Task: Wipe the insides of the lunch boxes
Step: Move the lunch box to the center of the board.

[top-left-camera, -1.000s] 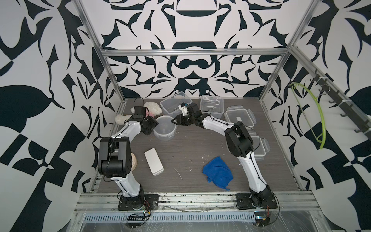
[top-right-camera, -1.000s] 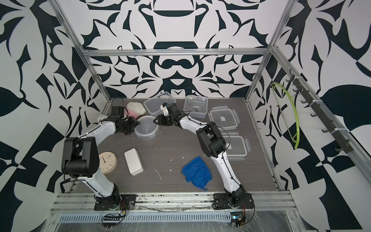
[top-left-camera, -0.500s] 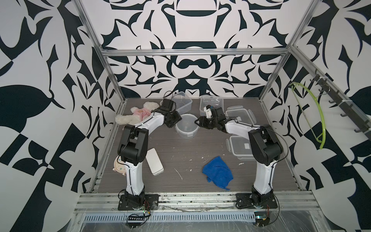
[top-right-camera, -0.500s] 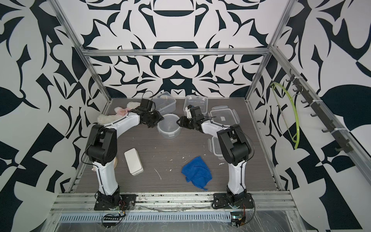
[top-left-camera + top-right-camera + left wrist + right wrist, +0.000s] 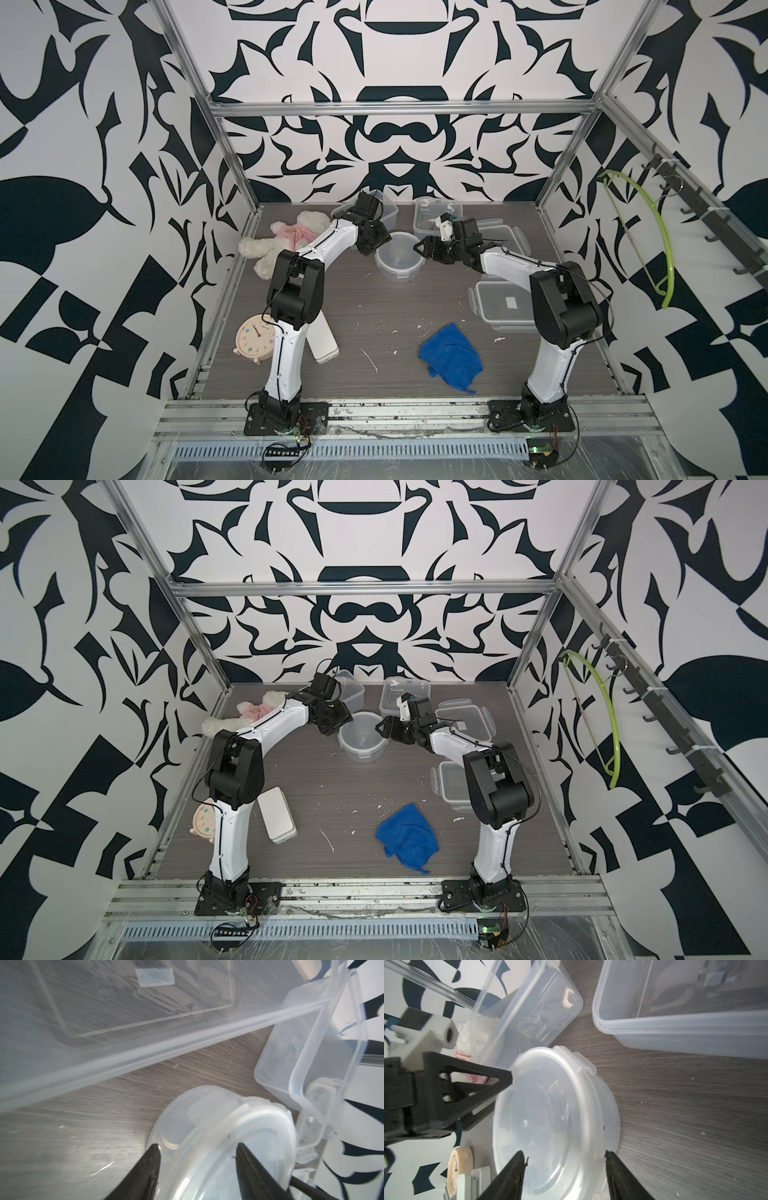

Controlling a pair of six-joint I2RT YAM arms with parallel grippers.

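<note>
The round lunch box (image 5: 398,257) (image 5: 361,737) stands uncovered at the middle back of the table. My left gripper (image 5: 372,245) (image 5: 197,1149) is open, its jaws astride the box's left rim. On the opposite side my right gripper (image 5: 424,247) (image 5: 564,1153) is open too, one finger inside the round lunch box (image 5: 550,1115) and one outside. Two rectangular lunch boxes (image 5: 384,210) (image 5: 436,212) sit uncovered behind it. In the right wrist view the left gripper (image 5: 467,1093) shows across the rim. The blue cloth (image 5: 451,361) lies crumpled at the front.
Two rectangular lids (image 5: 505,239) (image 5: 503,305) lie at the right, partly under my right arm. A plush toy (image 5: 291,237), a clock (image 5: 254,338) and a flat white case (image 5: 322,340) are along the left. White crumbs dot the table. A green hanger (image 5: 648,232) hangs on the right wall.
Both arms swung to the right, bringing the round lunch box from the back left to the middle. Both grippers' jaws have spread wider around its rim.
</note>
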